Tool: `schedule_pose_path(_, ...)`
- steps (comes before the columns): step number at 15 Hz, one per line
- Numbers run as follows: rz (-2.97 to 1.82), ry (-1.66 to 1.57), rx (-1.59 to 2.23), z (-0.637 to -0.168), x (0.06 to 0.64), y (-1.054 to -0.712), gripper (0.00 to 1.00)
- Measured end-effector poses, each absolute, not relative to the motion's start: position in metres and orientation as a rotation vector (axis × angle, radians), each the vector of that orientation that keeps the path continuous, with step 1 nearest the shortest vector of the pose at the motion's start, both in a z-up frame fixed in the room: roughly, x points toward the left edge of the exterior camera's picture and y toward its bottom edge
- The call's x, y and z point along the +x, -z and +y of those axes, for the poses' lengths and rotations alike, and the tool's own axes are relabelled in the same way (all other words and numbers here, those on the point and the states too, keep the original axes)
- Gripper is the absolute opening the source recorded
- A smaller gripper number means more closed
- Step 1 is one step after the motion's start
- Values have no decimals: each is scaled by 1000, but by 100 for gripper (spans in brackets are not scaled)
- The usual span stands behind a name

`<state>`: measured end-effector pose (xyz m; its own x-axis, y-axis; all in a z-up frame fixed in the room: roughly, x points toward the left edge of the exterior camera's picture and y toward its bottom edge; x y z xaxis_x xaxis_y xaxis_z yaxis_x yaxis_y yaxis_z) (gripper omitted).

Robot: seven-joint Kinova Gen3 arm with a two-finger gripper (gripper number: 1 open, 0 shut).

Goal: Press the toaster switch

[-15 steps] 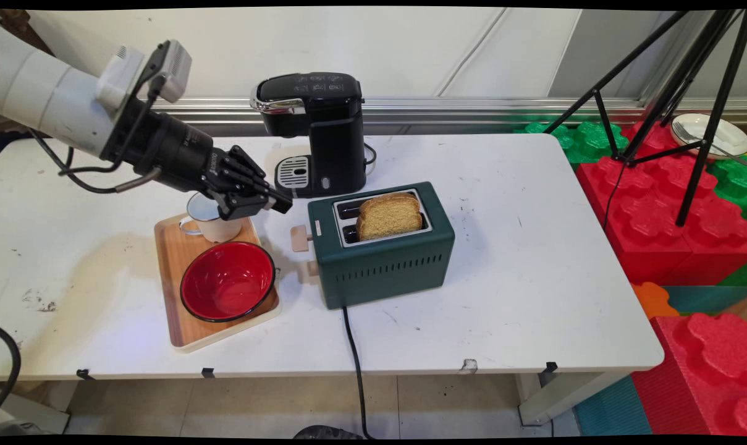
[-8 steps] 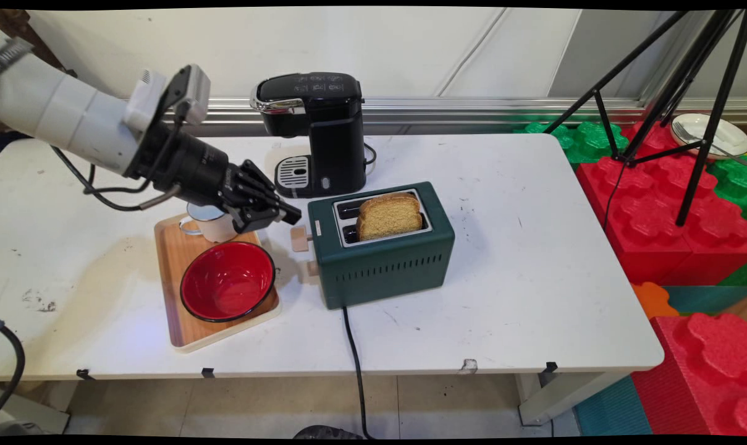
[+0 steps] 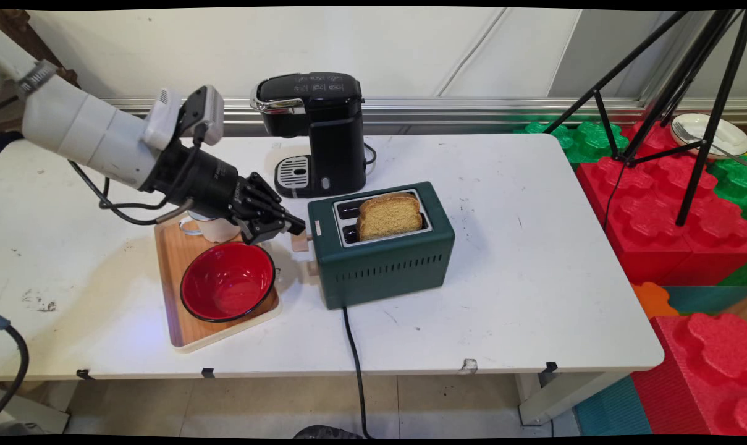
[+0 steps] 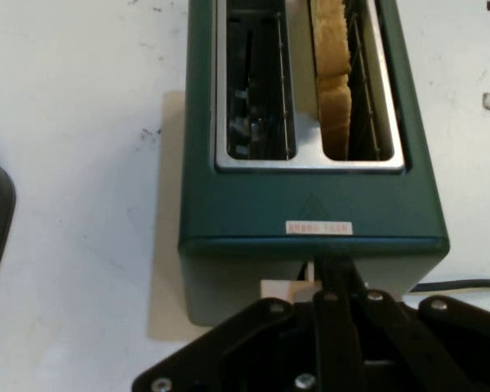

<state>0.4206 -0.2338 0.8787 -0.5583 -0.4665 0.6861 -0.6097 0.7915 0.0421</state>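
MAIN: claw [image 3: 296,227] pressed together, tip at wooden lever [image 3: 299,239] on left end of green toaster [image 3: 382,253]; bread slice [image 3: 388,216] standing in near slot; tray [image 3: 175,309] with red bowl [image 3: 227,280] beside | HAND: fingers [image 4: 336,278] closed, aimed at lever [image 4: 282,288] below toaster [image 4: 310,204] end, seemingly to press it.

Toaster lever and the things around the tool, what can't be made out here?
- Hand view: the tool covers most of the lever; contact unclear.
- Main view: the arm hides the mug rim and inside.
- Hand view: the bread slice is cut off by the top edge, its lower part sunk in the toaster.
- Main view: the coffee maker button markings are too small.
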Motion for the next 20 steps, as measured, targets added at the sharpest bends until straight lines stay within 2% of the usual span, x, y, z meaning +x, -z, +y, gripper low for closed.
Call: schedule_pose_path(20, -2300, -226, 891, -243, 401, -845, 0)
